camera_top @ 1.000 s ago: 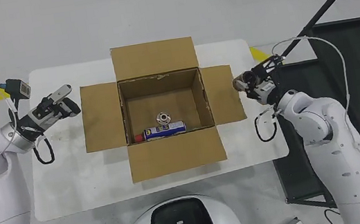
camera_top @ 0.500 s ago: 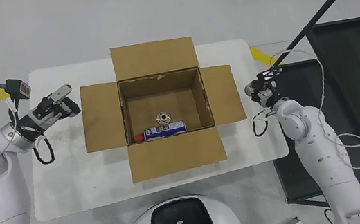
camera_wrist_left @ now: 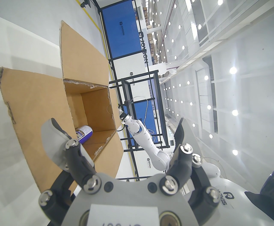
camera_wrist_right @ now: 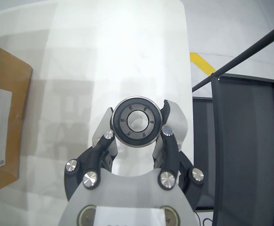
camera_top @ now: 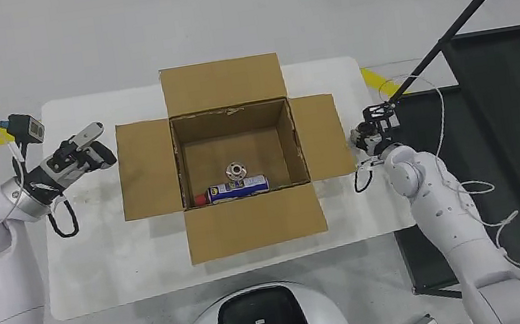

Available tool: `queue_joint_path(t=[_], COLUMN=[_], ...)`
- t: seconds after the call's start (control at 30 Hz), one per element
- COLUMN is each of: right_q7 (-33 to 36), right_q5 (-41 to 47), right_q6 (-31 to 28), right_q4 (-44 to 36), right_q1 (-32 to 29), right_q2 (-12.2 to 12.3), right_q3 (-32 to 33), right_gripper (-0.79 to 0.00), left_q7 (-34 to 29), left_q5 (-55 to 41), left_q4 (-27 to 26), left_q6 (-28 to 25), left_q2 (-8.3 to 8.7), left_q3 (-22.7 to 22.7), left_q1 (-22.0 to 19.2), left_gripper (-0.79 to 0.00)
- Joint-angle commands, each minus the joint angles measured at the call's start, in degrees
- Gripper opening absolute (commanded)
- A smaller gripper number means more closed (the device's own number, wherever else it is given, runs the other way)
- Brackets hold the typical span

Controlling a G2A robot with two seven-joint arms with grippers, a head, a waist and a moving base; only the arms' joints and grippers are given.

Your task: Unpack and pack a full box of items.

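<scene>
The right gripper [camera_wrist_right: 137, 121] is clamped on a round black-and-metal bearing [camera_wrist_right: 150, 130], over the white table [camera_top: 102, 256] near its right edge, just right of the open cardboard box [camera_top: 254, 225]. The left gripper [camera_wrist_left: 115, 128] hangs left of the box, its fingers apart and empty. Inside the box a spray can [camera_top: 237, 188] lies along the near wall, with a small metal part [camera_top: 235, 170] just beyond it.

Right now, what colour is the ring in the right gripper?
The ring is black with a silver outer rim, best seen in the right wrist view.
</scene>
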Motion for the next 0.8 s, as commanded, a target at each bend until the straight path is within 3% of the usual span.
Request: queue_joint_path(t=[0.0, 0.07, 0.1, 0.13, 0.2, 0.23, 0.27, 0.5, 0.77], right_q7=[-0.2, -0.5, -0.6, -0.8, -1.1, -1.3, -1.4, -4.1, -3.2], right_q5=[0.5, 1.0, 1.1, 1.3, 1.6, 1.7, 1.7, 2.2, 1.8], right_q6=[0.7, 1.2, 1.5, 1.9, 2.1, 2.2, 2.2, 2.4, 3.5], right_q4=[1.8, 3.5, 4.2, 4.8, 5.5, 5.9, 6.2, 3.6, -12.8], right_q1=[0.8, 1.4, 1.8, 2.0, 2.4, 2.5, 2.5, 2.1, -4.8], right_q2=[-0.2, -0.5, -0.6, -0.6, -0.8, -0.8, -0.8, -0.4, 1.1], right_q3=[-0.5, -1.0, -1.1, -1.2, -1.4, -1.4, -1.4, 0.4, 5.9], right_gripper=[-0.785, -0.785, -0.733, -0.613, -0.459, -0.311, -0.009, 0.000, 0.000], left_q7=[0.0, 0.0, 0.0, 0.0, 0.0, 0.0, 0.0, 0.0, 0.0], left_q5=[0.0, 0.0, 0.0, 0.0, 0.0, 0.0, 0.0, 0.0, 0.0], left_q4=[0.0, 0.0, 0.0, 0.0, 0.0, 0.0, 0.0, 0.0, 0.0], left_q6=[0.0, 0.0, 0.0, 0.0, 0.0, 0.0, 0.0, 0.0, 0.0], left_q2=[0.00, 0.00, 0.00, 0.00, 0.00, 0.00, 0.00, 0.00, 0.00], left_q3=[0.0, 0.0, 0.0, 0.0, 0.0, 0.0, 0.0, 0.0, 0.0], left_q1=[0.0, 0.0, 0.0, 0.0, 0.0, 0.0, 0.0, 0.0, 0.0], left_gripper=[0.000, 0.000, 0.000, 0.000, 0.000, 0.000, 0.000, 0.000, 0.000])
